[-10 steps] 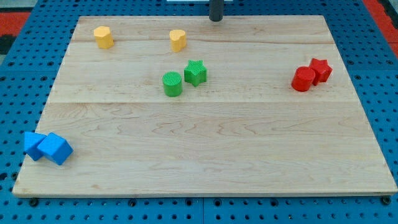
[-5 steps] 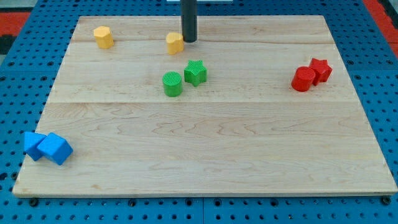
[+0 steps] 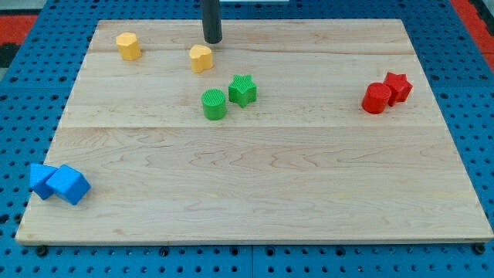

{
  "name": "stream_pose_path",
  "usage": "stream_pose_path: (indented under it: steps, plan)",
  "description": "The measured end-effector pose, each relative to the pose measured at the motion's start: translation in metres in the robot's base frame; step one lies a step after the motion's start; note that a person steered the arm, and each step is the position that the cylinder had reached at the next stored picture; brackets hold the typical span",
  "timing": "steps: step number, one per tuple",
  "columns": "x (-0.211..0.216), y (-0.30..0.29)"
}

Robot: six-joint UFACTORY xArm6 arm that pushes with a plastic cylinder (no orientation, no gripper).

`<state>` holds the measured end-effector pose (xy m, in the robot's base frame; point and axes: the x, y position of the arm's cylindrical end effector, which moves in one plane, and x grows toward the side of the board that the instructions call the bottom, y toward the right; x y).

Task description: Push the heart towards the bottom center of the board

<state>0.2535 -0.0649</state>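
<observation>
Near the far edge of the surface (image 3: pixel 255 201), my tip (image 3: pixel 212 41) stands just beyond the yellow heart (image 3: pixel 201 58), slightly right; no gripper is fitted. Green cylinder (image 3: pixel 214 104) sits nearer.

The dark rod (image 3: pixel 211 19) is cut off by the view's top edge. The rear blue block (image 3: pixel 40 179) is partly hidden behind the blue cube (image 3: pixel 69 184), so its shape is unclear.
</observation>
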Motion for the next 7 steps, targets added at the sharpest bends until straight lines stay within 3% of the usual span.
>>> stream_pose_path:
  steps: [1,2,4,5,7]
  plan:
    - [0.041,-0.033]
    - [0.044,-0.053]
    - [0.151,-0.014]
    - [0.132,0.011]
    - [0.216,0.042]
